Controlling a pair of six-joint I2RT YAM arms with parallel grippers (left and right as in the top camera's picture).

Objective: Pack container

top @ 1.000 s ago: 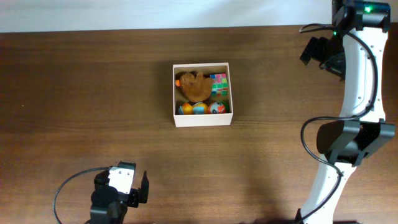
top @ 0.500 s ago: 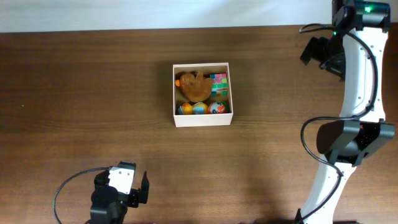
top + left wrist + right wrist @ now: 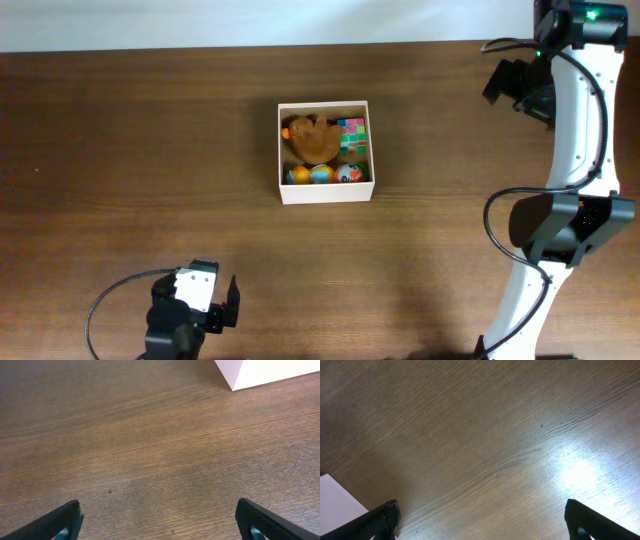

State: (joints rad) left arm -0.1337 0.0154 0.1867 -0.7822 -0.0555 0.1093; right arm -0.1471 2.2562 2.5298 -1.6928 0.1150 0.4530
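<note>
The container (image 3: 326, 192) is a square white-walled box in the middle of the table. It holds a brown plush toy (image 3: 316, 140), a multicoloured cube (image 3: 351, 135) and three small colourful balls (image 3: 321, 174) along its near side. One white corner of the container shows at the top right of the left wrist view (image 3: 260, 372). My left gripper (image 3: 230, 301) is open and empty near the front left edge, well away from the container; it also shows in the left wrist view (image 3: 160, 522). My right gripper (image 3: 498, 86) is open and empty at the far right; it also shows in the right wrist view (image 3: 482, 522).
The brown wooden table (image 3: 130, 150) runs to a white strip along its far edge (image 3: 250, 20). The right arm's white links and black cables (image 3: 570, 130) stand along the right side. A white patch (image 3: 335, 497) sits at the lower left of the right wrist view.
</note>
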